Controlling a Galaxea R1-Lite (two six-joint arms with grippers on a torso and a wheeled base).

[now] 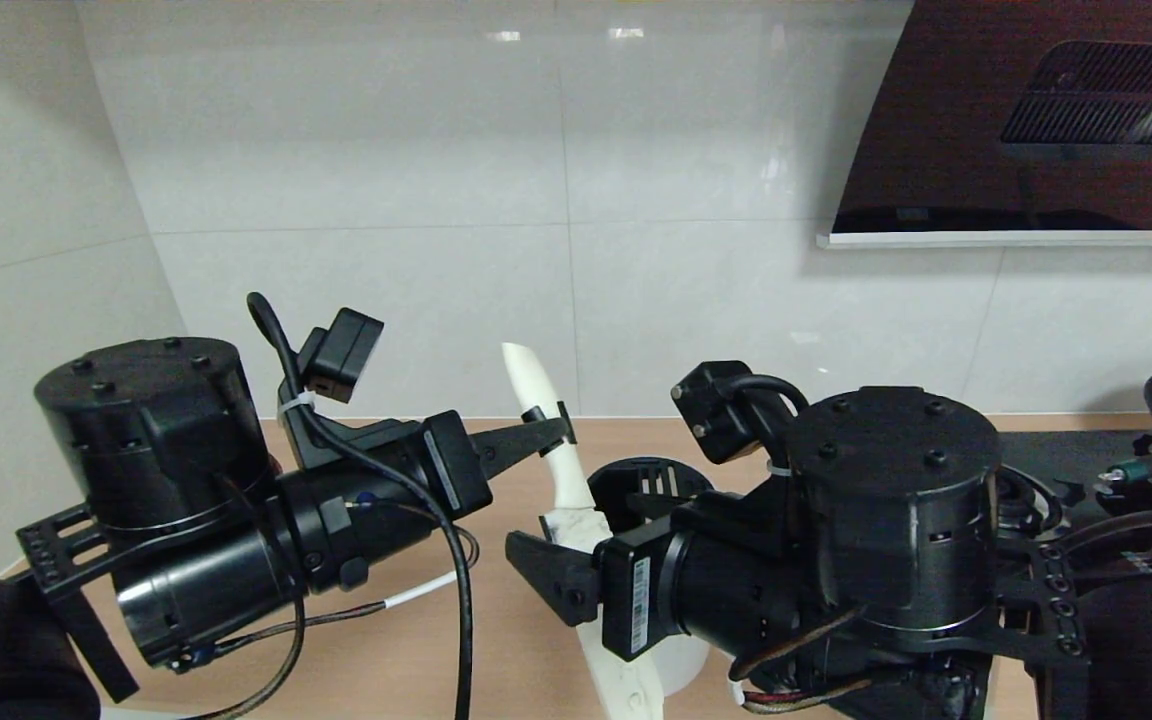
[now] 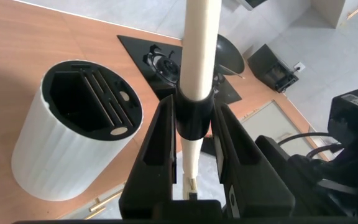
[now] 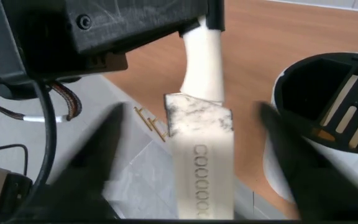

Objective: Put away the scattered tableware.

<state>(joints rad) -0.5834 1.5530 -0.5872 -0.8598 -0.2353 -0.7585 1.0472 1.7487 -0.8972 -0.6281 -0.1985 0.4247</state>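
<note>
Here, your left gripper (image 1: 556,435) had its fingers closed tight on the knife (image 1: 569,485). They pinched the cream handle at a black band, and the whole piece hung well above the worktop (image 1: 496,640). Your right gripper (image 3: 191,124) sat lower, its fingers spread wide on either side of the broad marbled part. As far as I could tell, they touched it on neither side. The holder (image 2: 73,180), a white ribbed cylinder with a black slotted insert, stood on the worktop just beside the knife's lower end.

Risks, as I judged them:
- If you released the left fingers before the right ones had closed, the knife would have dropped onto the worktop.
- If you closed the right fingers on that flat, smooth part, the pinch could have slipped or twisted the knife, since the two grips lay close together.
- The right arm was crowding the holder, so a careless swing could have tipped it.
- The slots in the insert looked narrow, so a tilted knife would likely have caught on the rim.

The knife's long axis stood near upright but leaning. The narrow handle tip pointed up, tipped toward your left side and the wall. The broad end pointed down toward the worktop and back toward you.
</note>
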